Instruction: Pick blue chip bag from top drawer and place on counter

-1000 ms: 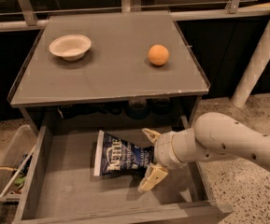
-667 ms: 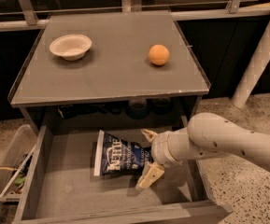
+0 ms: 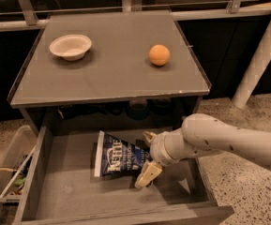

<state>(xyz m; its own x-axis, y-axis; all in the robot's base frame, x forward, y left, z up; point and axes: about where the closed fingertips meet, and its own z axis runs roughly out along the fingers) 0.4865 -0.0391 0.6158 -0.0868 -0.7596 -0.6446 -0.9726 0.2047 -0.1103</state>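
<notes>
One blue chip bag (image 3: 118, 154), lettered "Kettle" in white, lies in the one open top drawer (image 3: 69, 191) below the matte grey worktop (image 3: 111, 78), which bears one white bowl (image 3: 70, 47) and one orange (image 3: 159, 55), while the gripper (image 3: 143, 159) holds its fingers (image 3: 146, 174) apart either side of the bag's right end, beside speckled floor (image 3: 238, 121).

Lab-style mock kitchen: grey counter (image 3: 111, 78), speckled floor (image 3: 250, 121); gripper (image 3: 146, 157) in drawer (image 3: 74, 193).
</notes>
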